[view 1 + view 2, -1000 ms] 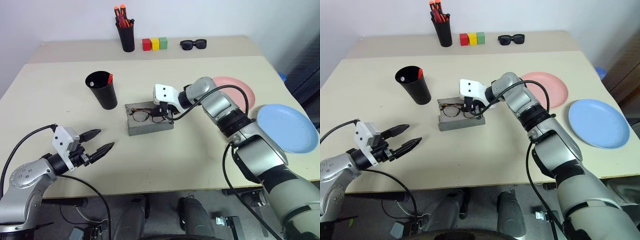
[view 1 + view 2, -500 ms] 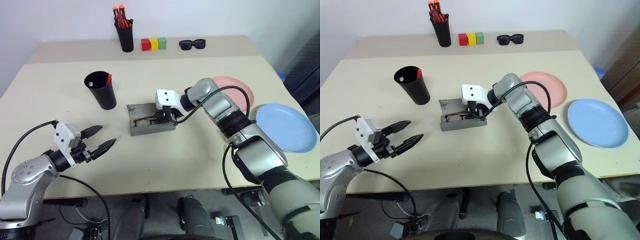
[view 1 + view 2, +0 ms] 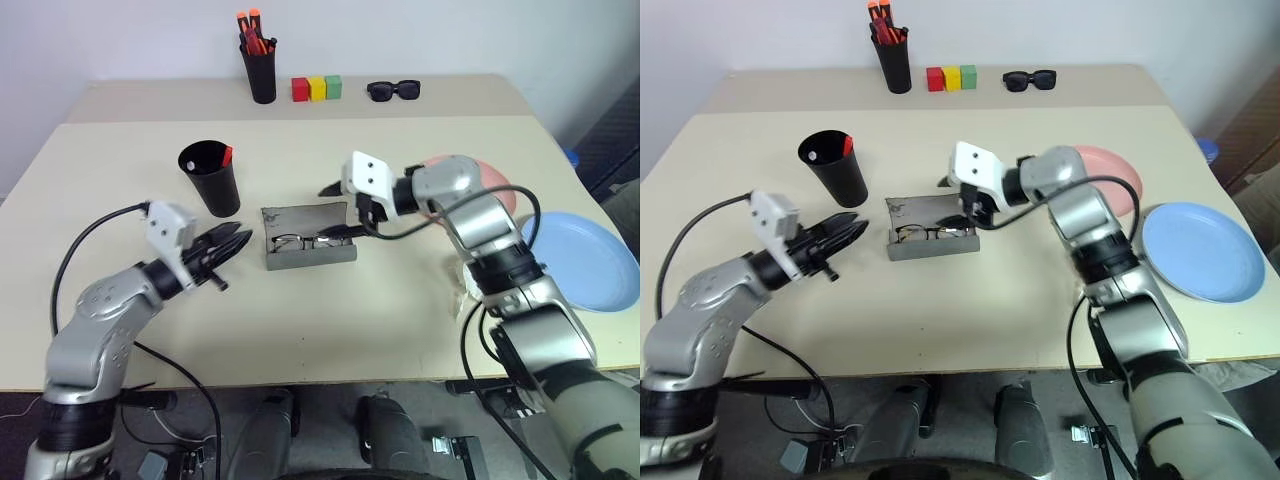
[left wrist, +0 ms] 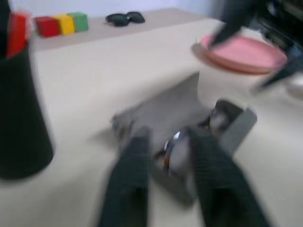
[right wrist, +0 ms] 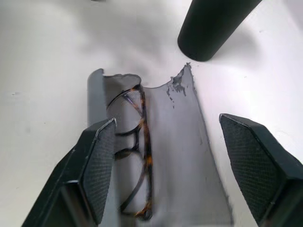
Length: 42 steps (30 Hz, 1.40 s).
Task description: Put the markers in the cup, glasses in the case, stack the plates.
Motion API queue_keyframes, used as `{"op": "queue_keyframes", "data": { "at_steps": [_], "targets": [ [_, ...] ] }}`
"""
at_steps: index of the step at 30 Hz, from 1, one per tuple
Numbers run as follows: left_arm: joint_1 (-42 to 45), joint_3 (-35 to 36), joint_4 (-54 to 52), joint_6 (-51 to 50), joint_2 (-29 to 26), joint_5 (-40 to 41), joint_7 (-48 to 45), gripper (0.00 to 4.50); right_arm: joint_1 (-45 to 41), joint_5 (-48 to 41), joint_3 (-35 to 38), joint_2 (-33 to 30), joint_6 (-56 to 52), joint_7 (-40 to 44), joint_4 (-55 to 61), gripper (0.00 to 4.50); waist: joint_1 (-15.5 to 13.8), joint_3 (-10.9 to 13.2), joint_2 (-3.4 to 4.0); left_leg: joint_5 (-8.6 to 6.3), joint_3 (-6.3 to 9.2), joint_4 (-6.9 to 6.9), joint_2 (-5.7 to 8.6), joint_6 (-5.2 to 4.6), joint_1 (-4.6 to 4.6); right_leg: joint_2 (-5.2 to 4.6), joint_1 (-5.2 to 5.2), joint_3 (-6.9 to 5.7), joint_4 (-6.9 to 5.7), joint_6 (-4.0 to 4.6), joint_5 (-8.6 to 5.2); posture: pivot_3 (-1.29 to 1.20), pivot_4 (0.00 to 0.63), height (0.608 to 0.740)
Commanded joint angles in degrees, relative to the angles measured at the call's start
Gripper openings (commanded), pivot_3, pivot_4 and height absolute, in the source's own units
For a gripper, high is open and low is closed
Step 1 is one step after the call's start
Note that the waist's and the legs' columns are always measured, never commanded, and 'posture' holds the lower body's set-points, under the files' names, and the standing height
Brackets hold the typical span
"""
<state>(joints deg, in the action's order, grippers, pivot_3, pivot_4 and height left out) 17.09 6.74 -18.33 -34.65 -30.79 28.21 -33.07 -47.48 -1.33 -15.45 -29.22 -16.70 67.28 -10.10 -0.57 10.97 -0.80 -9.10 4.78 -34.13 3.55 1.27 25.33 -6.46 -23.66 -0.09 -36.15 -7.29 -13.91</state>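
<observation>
The glasses (image 5: 135,142) lie inside the open grey case (image 3: 309,247) at mid-worktop (image 3: 400,320), the right pincer (image 3: 338,210) released just above its right end, the left pincer (image 3: 232,246) clenched empty near its left end, bare worktop nearer.

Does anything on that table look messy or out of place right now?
Little stands out. The grey case lies open with the glasses inside, lid not yet shut. The pink plate and blue plate sit apart, unstacked.
</observation>
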Motion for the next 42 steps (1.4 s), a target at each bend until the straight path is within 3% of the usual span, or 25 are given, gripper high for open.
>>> {"op": "queue_keyframes", "data": {
  "at_steps": [1, 5, 9, 15, 22, 28, 42],
  "targets": [
    [7.4, -3.9, 3.1, -6.0, 1.8, -2.9, 5.5, 0.15, 5.2, -2.5, 4.4, -3.1, -2.8, -2.2, 11.6, 3.53, 0.1, 0.0, 0.0, 0.0, -0.02, 0.0, 0.0, -0.01, 0.0, 0.0, 0.0, 0.0, -0.02, 0.0, 0.0, 0.0, 0.15, 0.74],
    [20.1, -8.8, 13.4, -13.2, 5.9, -6.6, 9.5, 0.15, 16.1, -5.2, 10.2, -6.8, -5.4, -5.4, 22.9, 3.53, -0.1, 0.0, -0.04, 0.01, 0.03, -0.04, -0.01, -0.02, 0.0, 0.03, 0.05, -0.06, -0.02, -0.02, -0.01, 0.0, 0.15, 0.74],
    [27.8, -8.0, 21.8, -12.2, 10.1, -7.3, 10.5, 0.15, 23.4, -7.1, 12.9, -8.4, -9.5, -8.6, 30.1, 3.53, 0.3, 0.0, -0.04, 0.01, -0.02, -0.07, -0.02, -0.03, 0.0, 0.02, 0.08, -0.05, 0.03, -0.04, -0.01, 0.0, 0.15, 0.74],
    [37.5, -8.0, 36.9, -16.9, 12.7, -8.7, 11.6, 0.15, 28.0, -8.5, 14.4, -9.0, -12.9, -12.7, 34.5, 3.53, 0.4, 0.0, -0.06, 0.01, 0.01, -0.08, -0.03, -0.03, -0.01, 0.02, 0.1, -0.06, 0.02, -0.04, -0.01, 0.0, 0.15, 0.74],
    [42.1, -11.2, 44.4, -22.7, 12.9, -10.6, 8.0, 0.15, 27.9, -9.9, 14.4, -9.8, -12.7, -14.4, 34.5, 3.53, 0.3, 0.0, -0.07, 0.01, 0.01, -0.11, -0.01, -0.03, 0.0, 0.01, 0.12, -0.07, 0.03, -0.07, -0.01, 0.0, 0.15, 0.74],
    [40.6, -13.1, 42.0, -25.4, 11.5, -11.7, 4.6, 0.15, 26.8, -10.8, 14.2, -10.3, -11.8, -14.5, 33.6, 3.53, 0.4, 0.0, -0.07, 0.01, 0.02, -0.1, -0.03, -0.03, -0.01, 0.01, 0.12, -0.07, 0.03, -0.08, -0.01, 0.0, 0.15, 0.74],
    [23.3, -21.3, 14.7, -17.0, -1.5, -13.4, -8.9, 0.15, 24.3, -11.9, 15.3, -9.7, -11.7, -17.2, 25.8, 3.53, 1.3, 0.0, -0.06, 0.01, 0.04, -0.05, -0.17, -0.03, -0.03, -0.03, 0.11, -0.02, 0.02, -0.05, -0.02, 0.0, 0.15, 0.74]
  ]
}}
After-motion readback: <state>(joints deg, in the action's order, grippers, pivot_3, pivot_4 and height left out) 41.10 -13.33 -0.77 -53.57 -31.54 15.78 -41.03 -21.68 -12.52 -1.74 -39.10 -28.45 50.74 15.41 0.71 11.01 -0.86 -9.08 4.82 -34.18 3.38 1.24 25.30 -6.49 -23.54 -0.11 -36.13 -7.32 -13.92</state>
